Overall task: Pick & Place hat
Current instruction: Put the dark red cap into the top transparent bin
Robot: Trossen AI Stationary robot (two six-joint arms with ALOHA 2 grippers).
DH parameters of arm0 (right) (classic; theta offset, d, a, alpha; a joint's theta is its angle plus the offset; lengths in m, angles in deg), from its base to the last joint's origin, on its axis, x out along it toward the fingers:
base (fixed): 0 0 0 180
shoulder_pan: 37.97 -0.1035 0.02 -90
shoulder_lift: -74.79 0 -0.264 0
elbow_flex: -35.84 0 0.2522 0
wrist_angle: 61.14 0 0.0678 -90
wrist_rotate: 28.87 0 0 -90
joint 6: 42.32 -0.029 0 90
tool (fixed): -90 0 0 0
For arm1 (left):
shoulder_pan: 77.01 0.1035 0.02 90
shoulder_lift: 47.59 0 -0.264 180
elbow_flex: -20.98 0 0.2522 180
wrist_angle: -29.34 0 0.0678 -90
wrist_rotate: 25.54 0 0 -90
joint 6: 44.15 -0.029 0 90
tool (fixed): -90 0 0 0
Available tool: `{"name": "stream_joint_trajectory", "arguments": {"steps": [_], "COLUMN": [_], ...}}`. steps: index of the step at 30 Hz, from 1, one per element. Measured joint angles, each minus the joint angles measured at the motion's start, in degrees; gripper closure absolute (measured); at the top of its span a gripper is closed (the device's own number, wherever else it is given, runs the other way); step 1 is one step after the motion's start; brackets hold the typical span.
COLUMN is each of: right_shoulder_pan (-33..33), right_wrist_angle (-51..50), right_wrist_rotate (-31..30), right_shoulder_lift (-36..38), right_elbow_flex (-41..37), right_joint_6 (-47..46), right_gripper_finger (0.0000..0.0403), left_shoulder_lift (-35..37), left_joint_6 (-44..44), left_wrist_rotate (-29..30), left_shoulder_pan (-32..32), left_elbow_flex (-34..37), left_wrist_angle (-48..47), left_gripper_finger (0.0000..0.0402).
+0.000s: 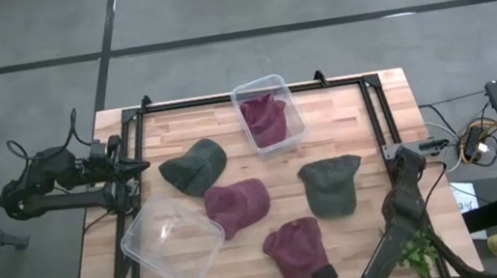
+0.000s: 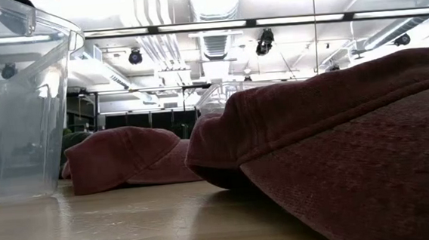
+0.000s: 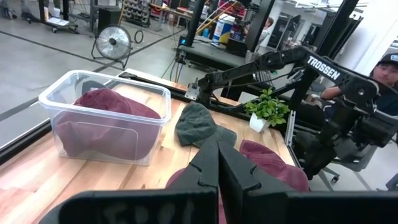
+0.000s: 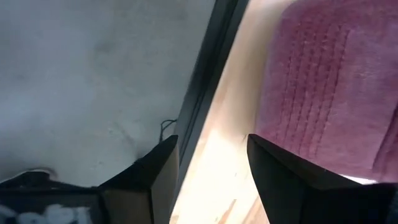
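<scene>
The right gripper (image 4: 208, 162), fingers half open and empty, is seen at the table (image 1: 360, 240) edge beside the maroon hat (image 1: 296, 252). The brim could be missed w/ this offset. Left gripper (image 3: 217, 168) is parked shut.

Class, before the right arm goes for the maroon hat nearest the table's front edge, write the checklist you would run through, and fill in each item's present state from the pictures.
1. Right tool open: ok, a clear gap shows between its fingers.
2. Right tool empty: ok, nothing sits between the fingers.
3. Right tool over the front maroon hat: not ok, it sits at the table's front edge beside the hat.
4. Left tool out of the way: ok, shut and parked at the table's left edge.
5. Empty bin free to receive: ok, nothing lies in it.
6. Far bin: already holds a maroon hat.
</scene>
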Motion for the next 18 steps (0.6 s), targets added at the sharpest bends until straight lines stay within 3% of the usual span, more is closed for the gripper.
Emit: {"name": "stream_joint_trajectory", "arguments": {"steps": [9,18], "right_shoulder_pan": [0.04,0.04], "right_wrist_angle": [-1.49,-1.11], "right_wrist_rotate": [-6.37,-7.83], "right_shoulder_lift": [-0.55,-0.55], "right_elbow_flex": [-0.04,-0.76], "right_joint_6": [-0.12,0.07], "right_gripper_finger": [0.022,0.022], "left_shoulder_lift": [-0.01,-0.01], "left_joint_6": [1.5,2.26], "left_wrist_rotate": [0.0,-0.02], "left_shoulder_pan": [0.0,0.01], "left_elbow_flex": [0.01,0.01], "left_wrist_angle": [0.0,0.0], "left_gripper_finger": [0.0401,0.0401]}}
